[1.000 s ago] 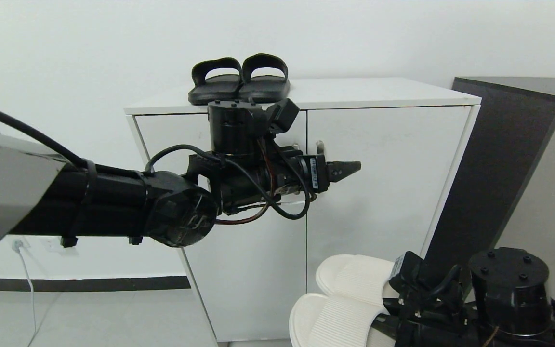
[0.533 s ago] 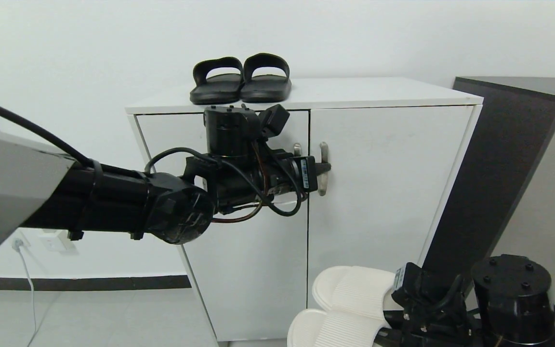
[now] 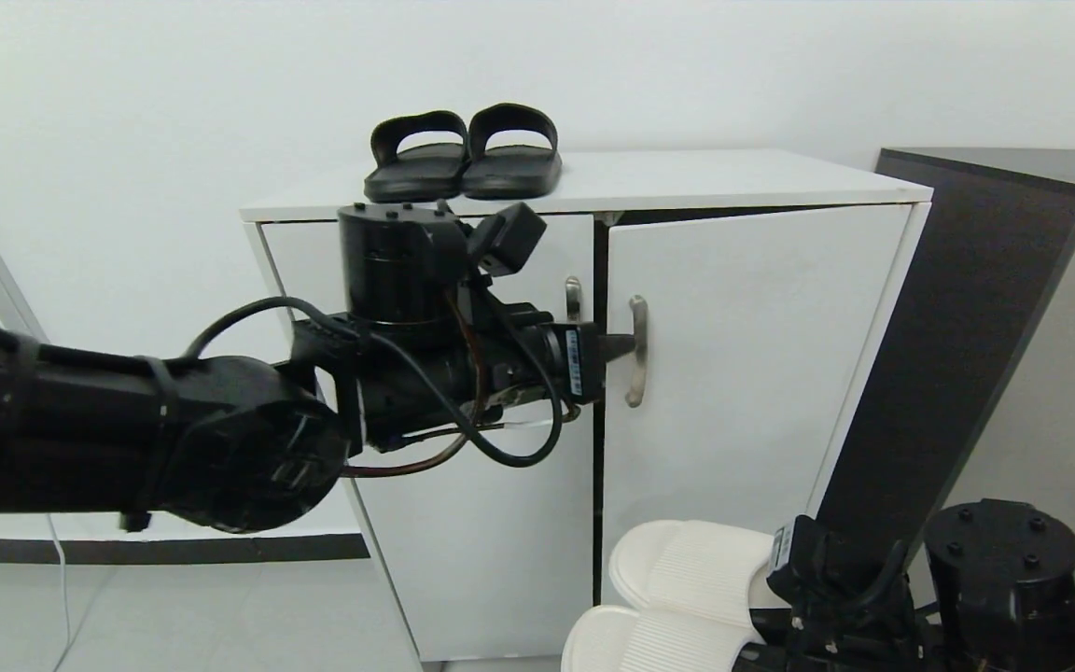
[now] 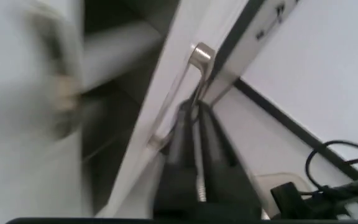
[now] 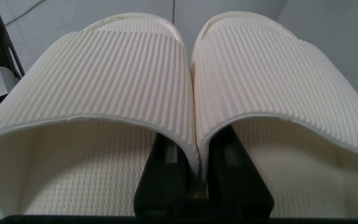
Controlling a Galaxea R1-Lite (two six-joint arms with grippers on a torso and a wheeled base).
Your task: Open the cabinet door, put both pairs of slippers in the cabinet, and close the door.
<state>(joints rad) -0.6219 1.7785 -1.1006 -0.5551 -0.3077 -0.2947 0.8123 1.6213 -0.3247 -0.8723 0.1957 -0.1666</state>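
Right gripper (image 5: pixel 197 179): nearest to me, low in front of the cabinet (image 3: pixel 733 177). Its black fingers are pinched on the touching inner walls of the white slippers (image 3: pixel 677 565). I cannot see the fingertips, as the straps hide them.
White slippers: held side by side before the foot of the cabinet's right door (image 3: pixel 743 392), toes to the left. The nearer shoe is cut off by the head view's lower edge.
Left gripper (image 3: pixel 620 345): at mid-height before the cabinet front, narrowed onto the right door's handle (image 3: pixel 635 350). In the left wrist view I see a finger on either side of the bar, though the view is blurred.
Right door: ajar, its handle edge standing out from the cabinet front. A dark gap (image 3: pixel 599 448) runs down beside it.
Cabinet interior: I make out a pale shelf edge (image 4: pixel 114 46) through the opening and nothing further.
Left door (image 3: pixel 481 541): flush with the cabinet front, largely covered by the left arm. Only the top of its handle (image 3: pixel 573 297) shows.
Black slippers (image 3: pixel 463 154): paired on the cabinet top, at its left end, toes towards the wall (image 3: pixel 780 65).
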